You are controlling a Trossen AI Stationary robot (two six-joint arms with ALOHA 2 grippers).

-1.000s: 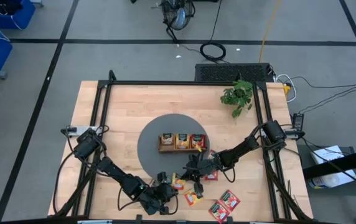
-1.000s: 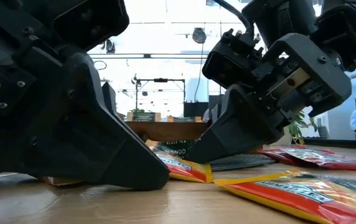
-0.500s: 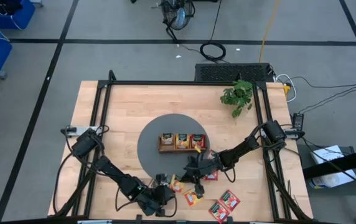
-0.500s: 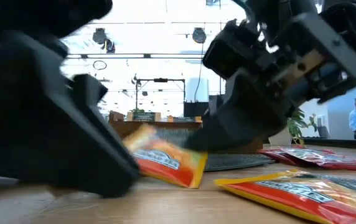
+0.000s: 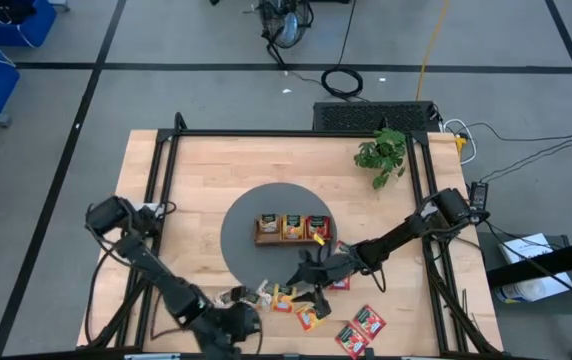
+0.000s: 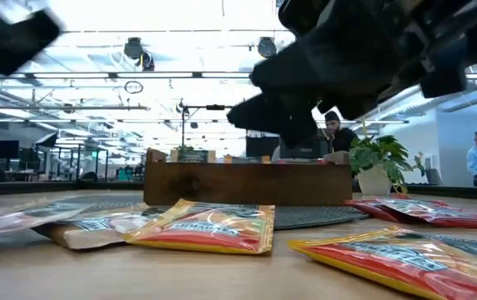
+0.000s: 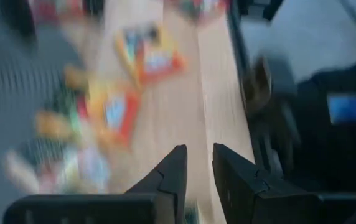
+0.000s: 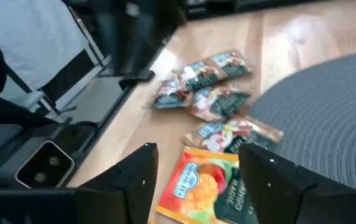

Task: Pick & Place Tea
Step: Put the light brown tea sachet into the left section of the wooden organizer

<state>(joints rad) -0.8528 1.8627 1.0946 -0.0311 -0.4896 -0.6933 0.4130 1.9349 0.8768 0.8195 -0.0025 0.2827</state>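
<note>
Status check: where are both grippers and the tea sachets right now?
Right gripper open, empty, over orange sachet at mat's edge. Left gripper empty, fingers nearly together, near front edge. Wooden tray unobstructed.
</note>
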